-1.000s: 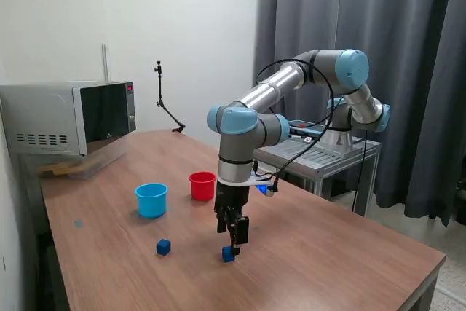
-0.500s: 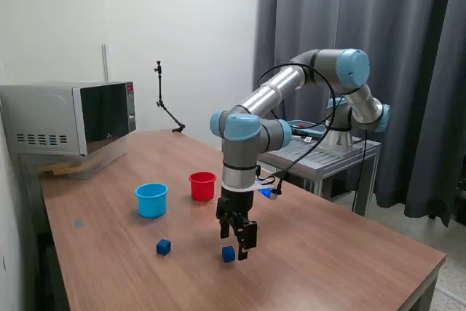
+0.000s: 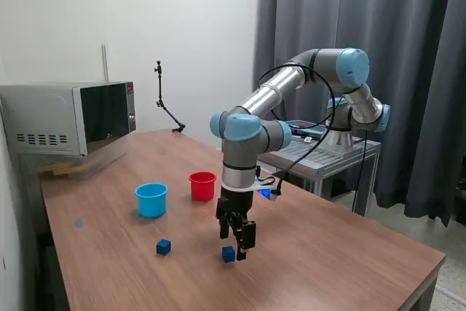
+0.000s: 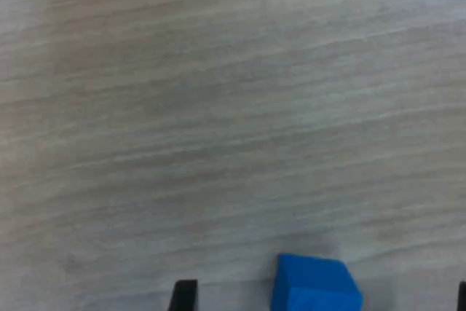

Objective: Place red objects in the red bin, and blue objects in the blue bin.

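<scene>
Jaws hang apart above a blue cube [image 3: 228,253] on the worktop [image 3: 335,253], gripping nothing. Another blue cube [image 3: 163,247] sits well apart, on the exterior view's left.

No words, numbers, brands or signs can be read anywhere in these views. The microwave [image 3: 69,118] at the far left of the exterior view has a small red glow on its control strip, too small to read as digits. The cups, cubes and arm carry no legible marking.
</scene>
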